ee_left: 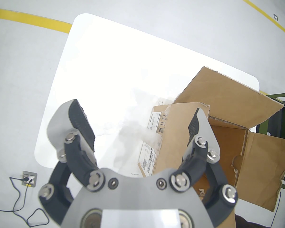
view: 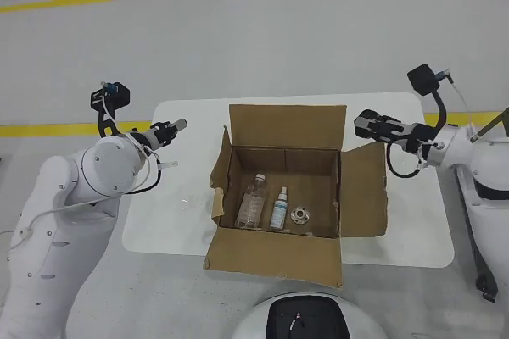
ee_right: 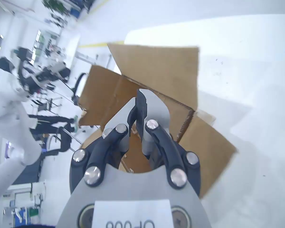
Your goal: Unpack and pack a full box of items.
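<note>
Three items (clear bottle (view: 253, 202), spray bottle (view: 279, 208), round part (view: 300, 214)) lie in the box (view: 276, 254) between left gripper (ee_left: 136, 112), spread wide, and right gripper (ee_right: 140, 105), pinched closed.

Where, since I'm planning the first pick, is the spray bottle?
In the top view, the spray bottle lies inside the box, between the clear bottle on its left and the round part on its right.
</note>
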Controlling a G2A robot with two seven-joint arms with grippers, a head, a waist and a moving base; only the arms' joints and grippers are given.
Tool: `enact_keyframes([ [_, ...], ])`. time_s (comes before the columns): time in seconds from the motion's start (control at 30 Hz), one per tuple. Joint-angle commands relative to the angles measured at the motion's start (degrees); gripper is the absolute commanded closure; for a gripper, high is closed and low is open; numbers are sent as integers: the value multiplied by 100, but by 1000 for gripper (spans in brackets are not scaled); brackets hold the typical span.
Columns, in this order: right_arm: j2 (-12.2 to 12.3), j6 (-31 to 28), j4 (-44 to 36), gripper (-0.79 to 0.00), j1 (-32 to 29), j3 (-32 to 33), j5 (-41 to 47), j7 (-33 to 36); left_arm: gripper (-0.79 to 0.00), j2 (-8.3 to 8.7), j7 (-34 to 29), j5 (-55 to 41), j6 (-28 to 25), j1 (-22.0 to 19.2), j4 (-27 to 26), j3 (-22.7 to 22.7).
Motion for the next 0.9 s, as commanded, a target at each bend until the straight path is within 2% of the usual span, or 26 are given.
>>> enact_keyframes([
  [0.0,56,-251,23,0,-302,618,322,21,-785,0,0,0,0,0,0,0],
  [0.13,134,-385,391,0,-836,1213,589,111,-785,0,0,0,0,0,0,0],
  [0.27,174,-412,695,0,-1282,1312,633,211,-785,0,0,0,0,0,0,0],
  [0.4,169,-360,825,0,-1481,919,705,336,-785,0,0,0,0,0,0,0],
  [0.67,113,-533,515,0,-1274,-38,1236,434,-785,0,0,0,0,0,0,0],
  [0.87,102,-669,326,0,-1029,-801,900,510,-785,0,0,0,0,0,0,0],
])
